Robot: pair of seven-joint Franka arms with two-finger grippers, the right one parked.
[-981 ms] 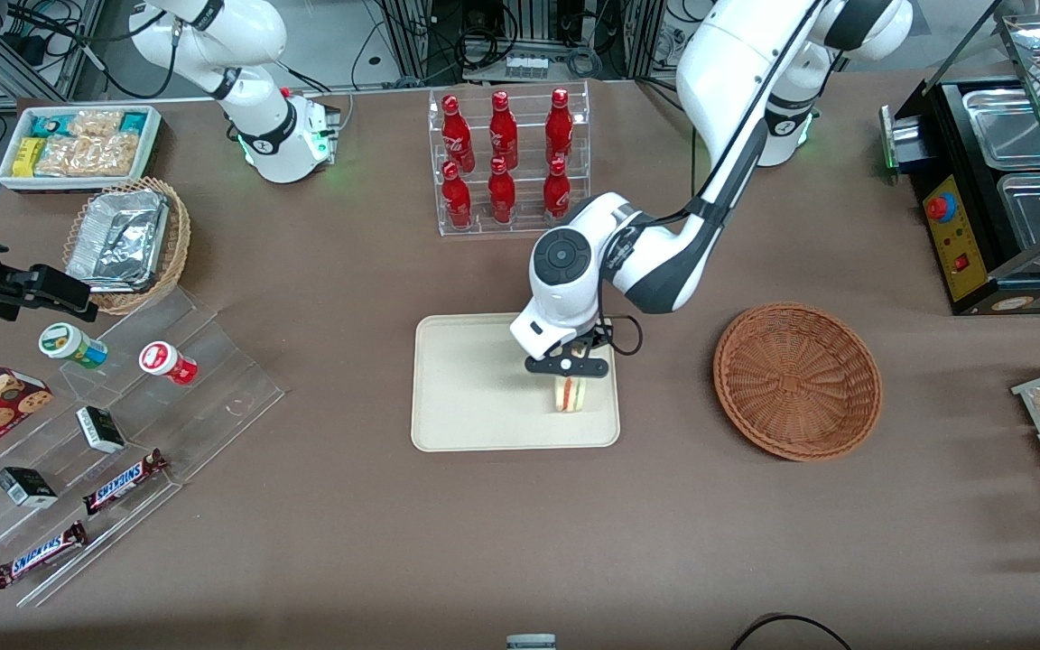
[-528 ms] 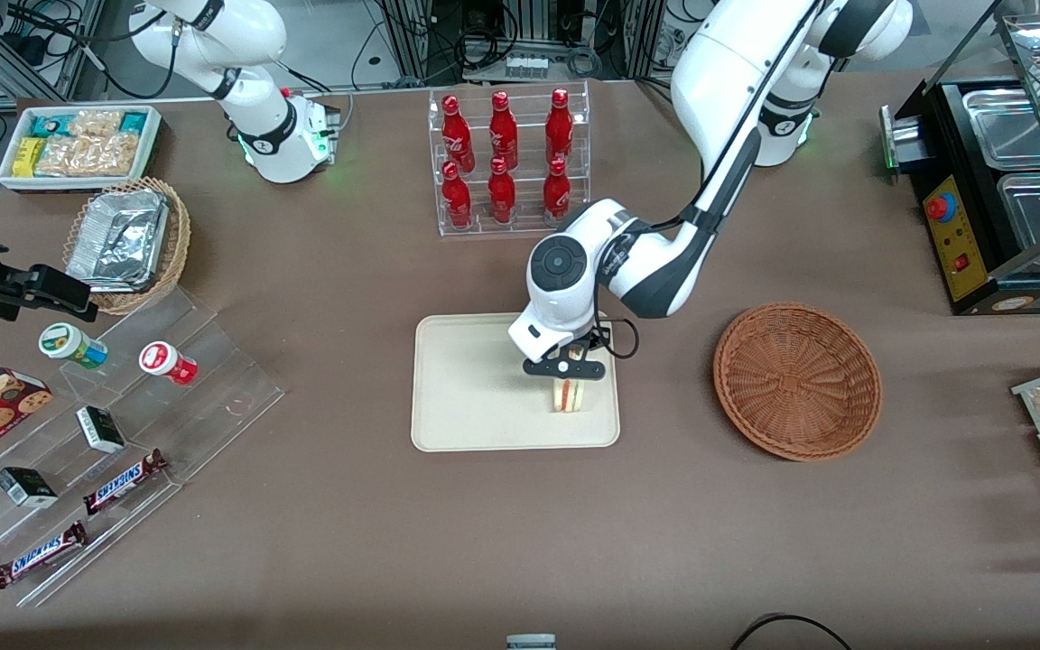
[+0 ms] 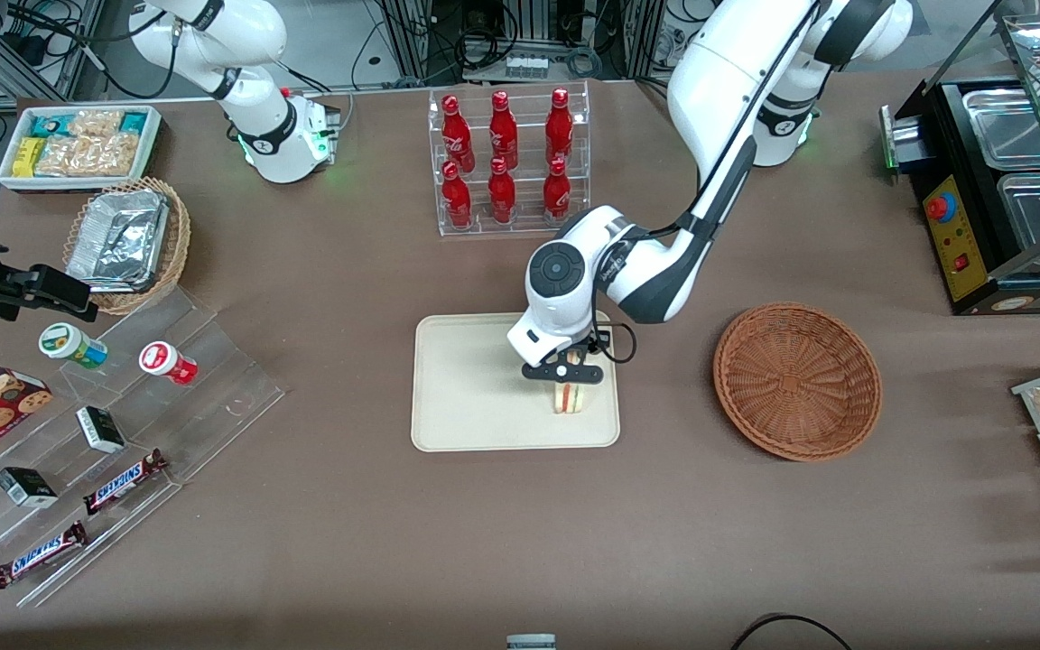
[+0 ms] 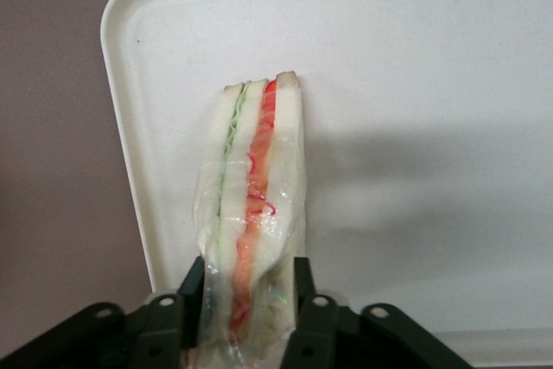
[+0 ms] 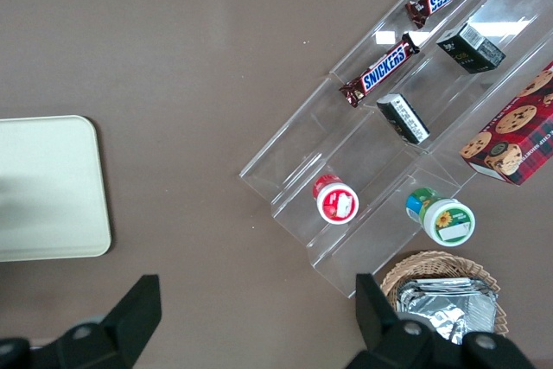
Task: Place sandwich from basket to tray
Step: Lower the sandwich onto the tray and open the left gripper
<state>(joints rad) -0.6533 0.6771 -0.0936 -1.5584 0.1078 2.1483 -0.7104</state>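
Both fingers [image 4: 304, 317] of gripper [image 3: 568, 377] clamped on sandwich [image 4: 252, 213], edge-down over tray [image 3: 475, 397], basket [image 3: 797, 380] nearby.

The working arm's wrist has come down a little over the last second. The gripper [image 3: 567, 372] has moved with it, sitting a touch lower over the tray [image 3: 466, 397] than before. The sandwich [image 3: 571, 395] has shifted only slightly with it, upright on its edge near the tray's end closest to the basket [image 3: 797, 380]. In the wrist view the fingers [image 4: 304, 300] press against both bread faces.
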